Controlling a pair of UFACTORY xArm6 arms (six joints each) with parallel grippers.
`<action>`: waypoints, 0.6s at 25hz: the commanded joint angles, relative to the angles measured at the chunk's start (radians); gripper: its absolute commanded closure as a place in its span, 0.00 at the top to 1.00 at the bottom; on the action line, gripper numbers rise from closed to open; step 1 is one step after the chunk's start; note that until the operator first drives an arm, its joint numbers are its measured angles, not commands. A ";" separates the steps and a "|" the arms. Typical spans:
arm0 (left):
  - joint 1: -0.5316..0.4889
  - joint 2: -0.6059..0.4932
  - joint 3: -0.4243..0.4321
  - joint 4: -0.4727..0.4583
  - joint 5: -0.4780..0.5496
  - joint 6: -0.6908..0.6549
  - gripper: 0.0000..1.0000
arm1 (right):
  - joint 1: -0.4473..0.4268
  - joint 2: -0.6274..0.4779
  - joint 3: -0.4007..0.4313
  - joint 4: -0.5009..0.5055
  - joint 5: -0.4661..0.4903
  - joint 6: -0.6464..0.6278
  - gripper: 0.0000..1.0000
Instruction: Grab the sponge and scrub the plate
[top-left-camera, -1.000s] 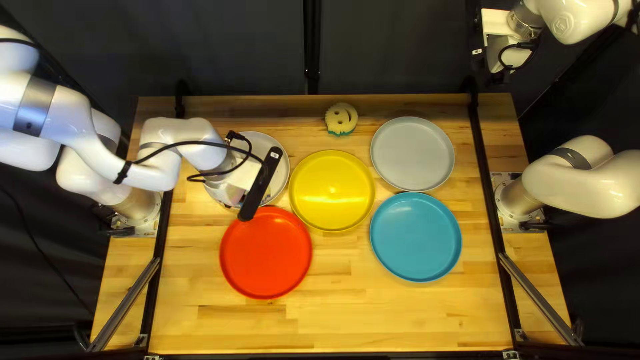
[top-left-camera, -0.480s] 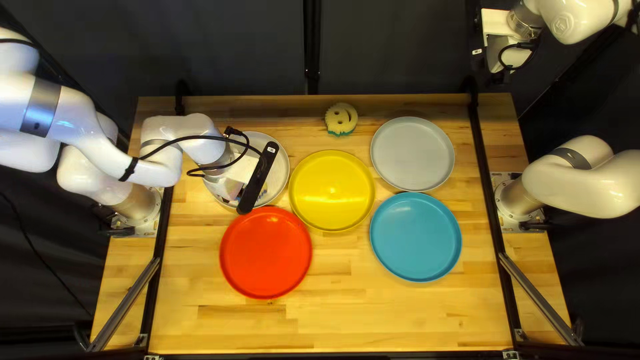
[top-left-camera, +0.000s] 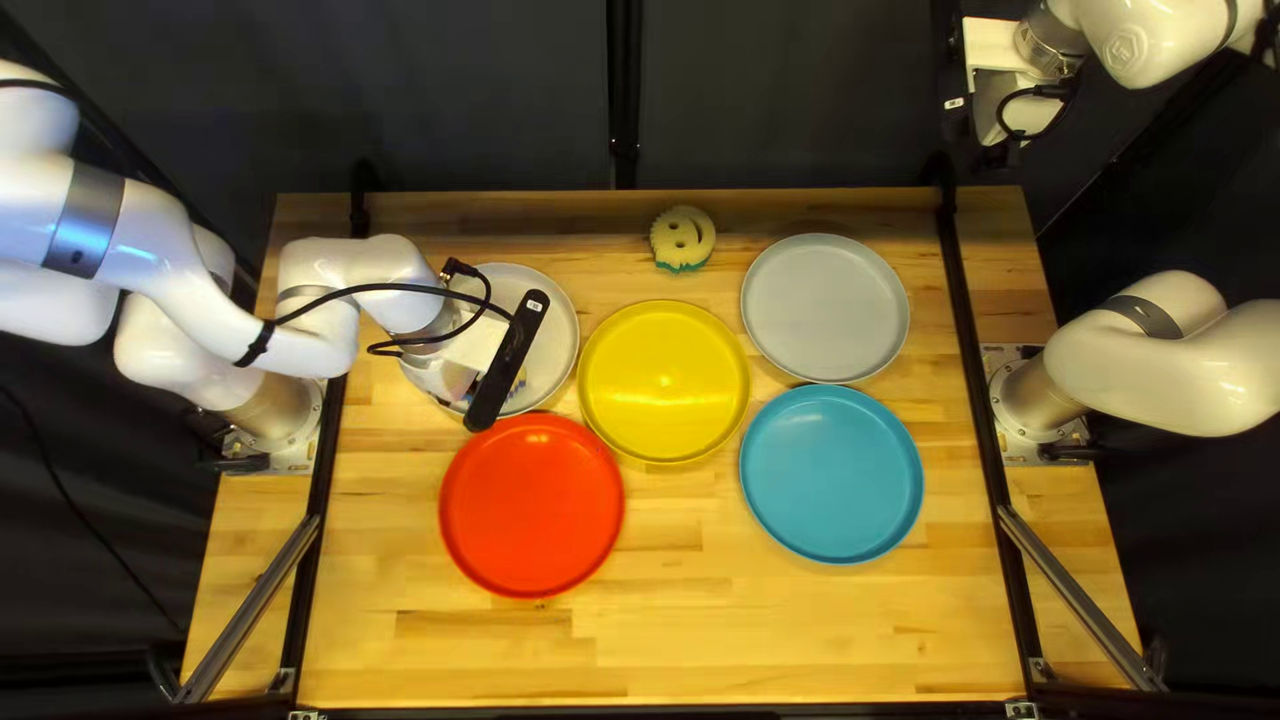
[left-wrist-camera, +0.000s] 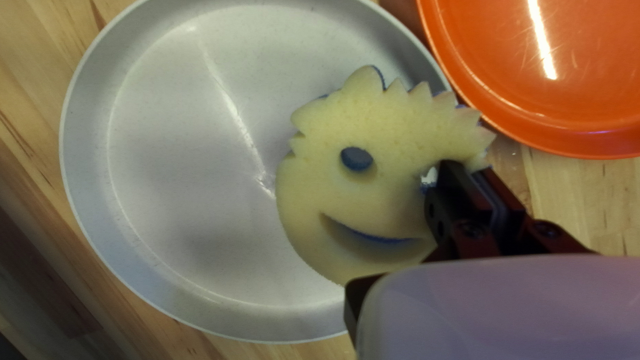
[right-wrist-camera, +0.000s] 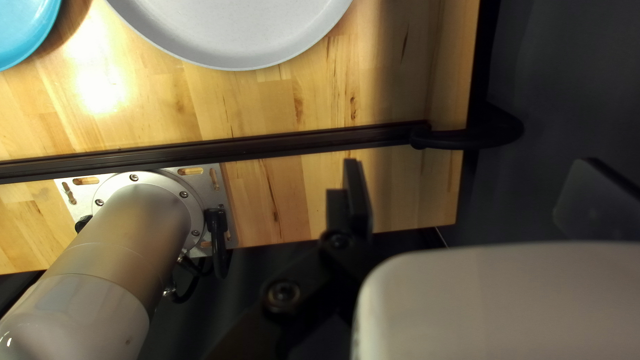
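Observation:
My left gripper [top-left-camera: 470, 350], its fingertips hidden in the top left view, is low over the white plate [top-left-camera: 554, 327] at the table's left. In the left wrist view, my left gripper [left-wrist-camera: 475, 175] is shut on the edge of a yellow smiling sponge [left-wrist-camera: 387, 133] at one eye hole. The sponge lies flat over one side of the white plate [left-wrist-camera: 180, 167]; whether it touches the plate is unclear. My right gripper [top-left-camera: 1003, 114] hangs beyond the table's far right corner. In the right wrist view, my right gripper [right-wrist-camera: 470, 193] holds nothing between its widely parted fingers.
A red plate [top-left-camera: 532, 504] and a yellow plate [top-left-camera: 664, 382] sit close beside the white one. Farther right are a grey plate [top-left-camera: 826, 307] and a blue plate [top-left-camera: 831, 474]. A second smiling sponge [top-left-camera: 683, 238] lies near the far edge.
My left gripper has shifted slightly over the white plate, first a little toward the far edge, then left. The right arm and the other plates have stayed still.

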 commanded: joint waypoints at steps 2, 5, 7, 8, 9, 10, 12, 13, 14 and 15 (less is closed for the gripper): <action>0.009 0.041 -0.010 -0.012 -0.025 0.022 0.00 | 0.000 0.000 0.000 0.000 0.000 0.000 1.00; -0.009 0.094 -0.048 -0.014 -0.044 0.018 0.00 | 0.000 0.000 0.000 0.000 0.000 0.000 1.00; -0.019 0.132 -0.073 -0.017 -0.061 0.020 0.00 | 0.000 0.000 0.000 0.000 0.000 0.000 1.00; -0.026 0.157 -0.090 -0.020 -0.072 0.021 0.00 | 0.000 0.000 0.000 0.000 0.000 0.000 1.00; -0.028 0.169 -0.098 -0.021 -0.078 0.024 0.00 | 0.000 0.000 0.000 0.000 0.000 0.000 1.00; -0.031 0.188 -0.112 -0.024 -0.085 0.029 0.00 | 0.000 0.000 0.000 0.000 0.000 0.000 1.00; -0.033 0.200 -0.120 -0.025 -0.091 0.035 0.00 | 0.000 0.000 0.000 0.000 0.000 0.000 1.00; -0.033 0.203 -0.122 -0.024 -0.093 0.038 0.00 | 0.000 0.000 0.000 0.000 0.000 0.000 1.00; -0.031 0.200 -0.117 -0.024 -0.094 0.041 0.00 | 0.000 0.000 0.000 0.000 0.000 0.000 1.00; -0.028 0.193 -0.109 -0.024 -0.094 0.045 0.00 | 0.000 0.000 0.000 0.000 0.000 0.000 1.00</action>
